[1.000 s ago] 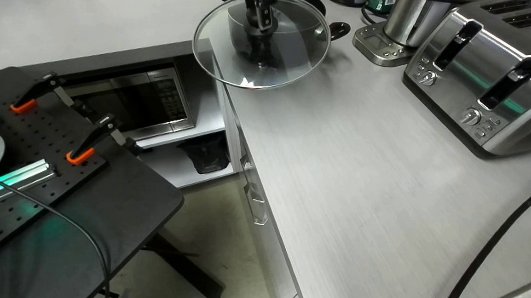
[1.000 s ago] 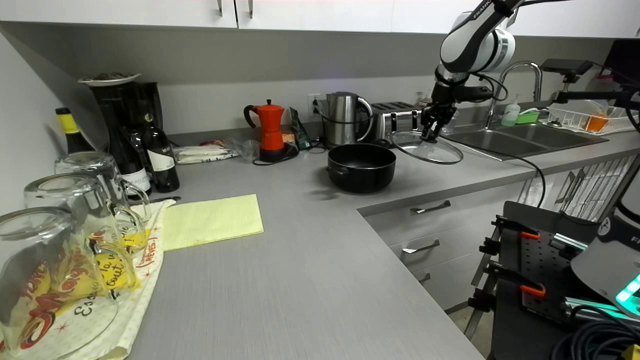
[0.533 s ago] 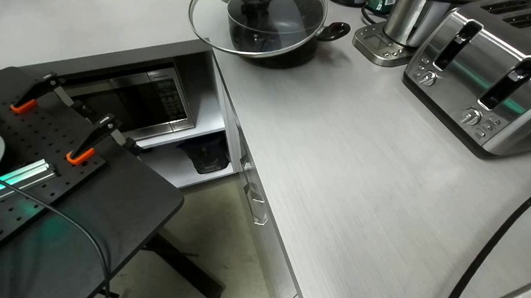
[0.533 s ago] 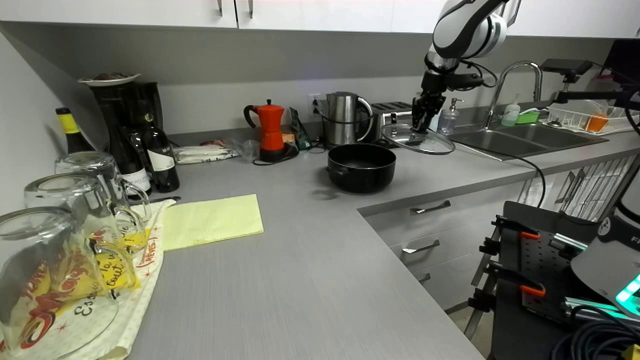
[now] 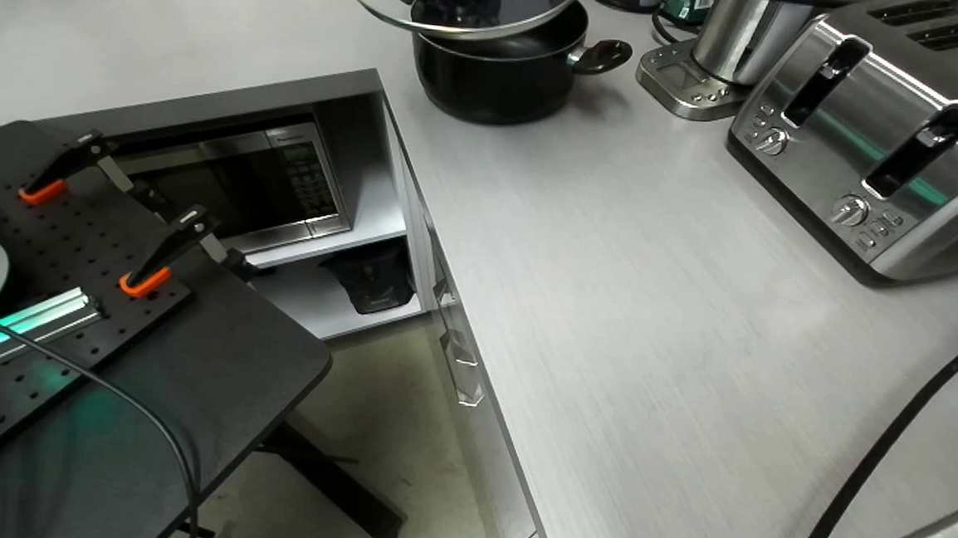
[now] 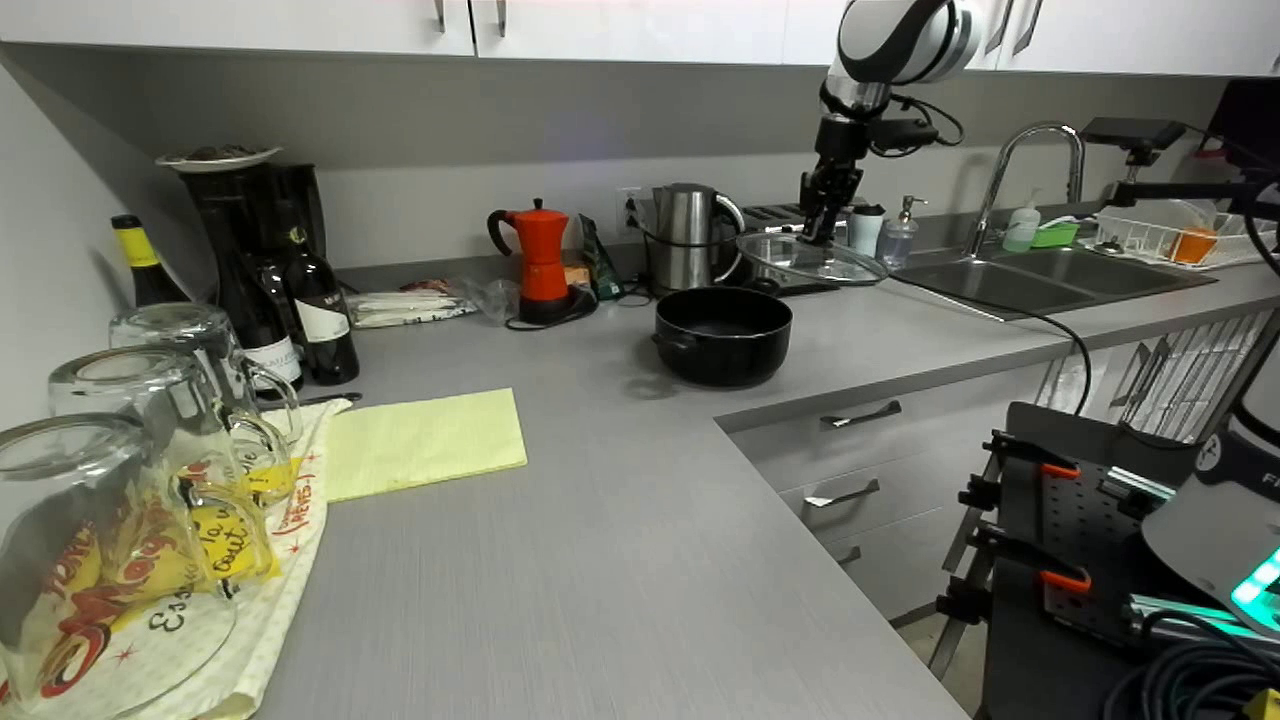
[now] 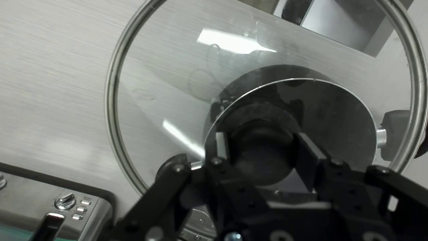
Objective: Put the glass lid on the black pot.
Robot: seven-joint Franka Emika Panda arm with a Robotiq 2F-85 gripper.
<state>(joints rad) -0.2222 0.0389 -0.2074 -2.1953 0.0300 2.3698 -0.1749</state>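
Red moka pot (image 6: 545, 260) and steel kettle (image 6: 678, 245) by back wall (image 6: 450, 120), green bag (image 6: 600, 262) between. Toaster (image 5: 852, 150) next to kettle. Three glass mugs (image 6: 160, 410) chilling on printed towel (image 6: 265, 630), yellow cloth (image 6: 425, 445) right alongside. Wine bottles (image 6: 325, 325) near black appliance (image 6: 215, 190), white plate (image 6: 265, 156) up top. Microwave (image 5: 230, 183) tucked under counter (image 6: 600, 550). Orange cup (image 6: 1192, 246) in dish rack (image 6: 1140, 238), past sink (image 6: 1080, 270).

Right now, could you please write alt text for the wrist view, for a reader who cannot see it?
The gripper holds the lid by its knob. Through the clear lid, the pot shows below, uncovered, on the counter. Part of the toaster shows at the lower left.
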